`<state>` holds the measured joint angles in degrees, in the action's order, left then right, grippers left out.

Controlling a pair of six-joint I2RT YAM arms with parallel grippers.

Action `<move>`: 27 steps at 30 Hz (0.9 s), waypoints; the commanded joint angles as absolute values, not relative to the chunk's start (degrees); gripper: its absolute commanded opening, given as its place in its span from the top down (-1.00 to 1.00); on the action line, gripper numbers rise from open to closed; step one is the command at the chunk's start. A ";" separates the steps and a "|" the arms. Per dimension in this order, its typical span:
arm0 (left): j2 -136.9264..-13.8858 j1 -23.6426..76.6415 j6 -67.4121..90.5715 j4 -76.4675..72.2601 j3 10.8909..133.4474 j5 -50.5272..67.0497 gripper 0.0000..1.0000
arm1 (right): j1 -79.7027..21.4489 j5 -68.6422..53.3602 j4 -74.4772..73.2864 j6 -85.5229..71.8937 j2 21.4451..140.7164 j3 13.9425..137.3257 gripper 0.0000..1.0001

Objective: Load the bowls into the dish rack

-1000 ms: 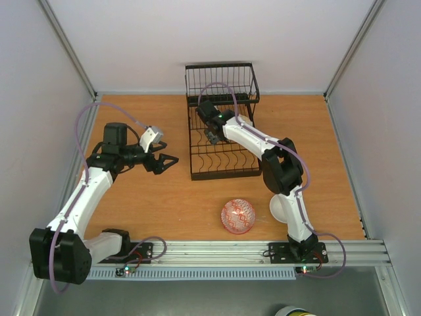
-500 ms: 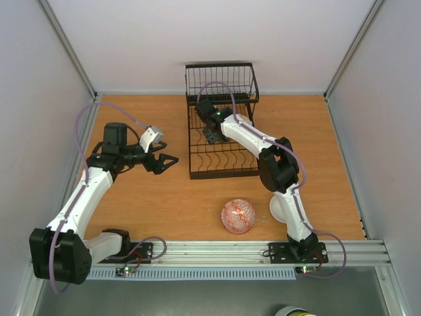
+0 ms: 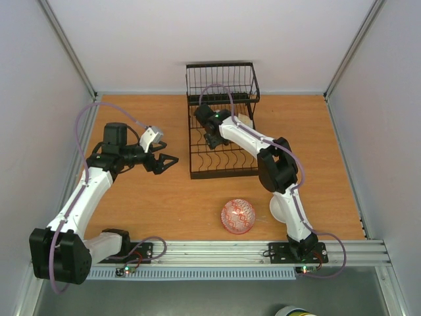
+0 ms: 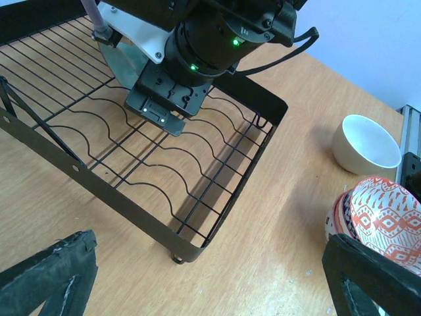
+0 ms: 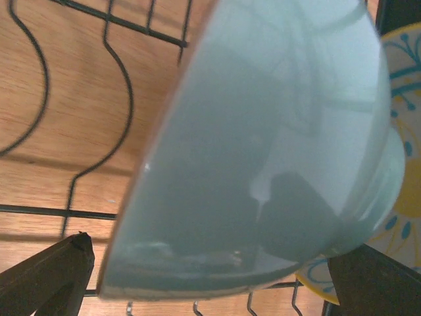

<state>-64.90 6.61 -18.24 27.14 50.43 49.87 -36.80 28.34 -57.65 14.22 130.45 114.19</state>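
**Green bowl in the rack, two more waiting on the desk**

From above: right gripper (image 3: 212,139) low over the tines at mid-frame, inside the dish rack (image 3: 223,172). Left gripper (image 3: 168,161) parked left of the rack above bare desk (image 3: 164,204), well apart from every bowl. At lower centre, red-patterned bowl (image 3: 237,216) and, just to its right, white bowl (image 3: 277,208), half hidden by the right arm. Both on the desk, outside the rack.

Left wrist view: left gripper spread wide at the bottom corners, nothing between the fingers. Upper left, pale green bowl (image 4: 122,60) on edge in the rack, behind the right gripper. At the right edge, white bowl upright and the red-patterned one near it, lower in the frame.

Right wrist view: pale green bowl filling the frame, standing on its rim among the wires and tilted toward a yellow-centred bowl (image 5: 402,99) at the right edge. Impossible to tell whether the two touch. Right gripper spread too, fingers at the bottom corners, apparently clamping nothing.

Judged glazed ceramic: rigid, slick, light enough for one gripper, apt to chip against wire. Best pinched across the rim wall, one finger inside and one outside, then set down gently between tines.
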 commanded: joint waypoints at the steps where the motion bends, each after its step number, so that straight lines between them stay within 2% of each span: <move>1: -64.03 6.68 -18.54 24.84 49.75 50.09 -0.88 | -35.57 34.22 -59.32 12.03 128.26 111.25 -0.97; 13: -63.92 6.68 -18.63 24.72 49.66 50.27 -0.88 | -35.73 30.42 -46.76 11.25 109.64 96.56 -0.97; 18: -63.77 6.68 -18.54 24.79 49.66 50.45 -0.88 | -35.81 29.91 -39.63 9.63 99.66 85.20 -0.97; 24: -63.99 6.68 -18.46 24.72 49.66 50.45 -0.88 | -35.92 24.96 -42.89 2.55 88.65 73.73 -0.97; 27: -64.18 6.68 -18.41 24.62 49.64 50.46 -0.89 | -36.90 21.53 -47.44 -2.10 82.98 67.87 -0.73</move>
<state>-64.86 6.61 -18.26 27.09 50.19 49.91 -36.01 26.17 -42.48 5.78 89.01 73.19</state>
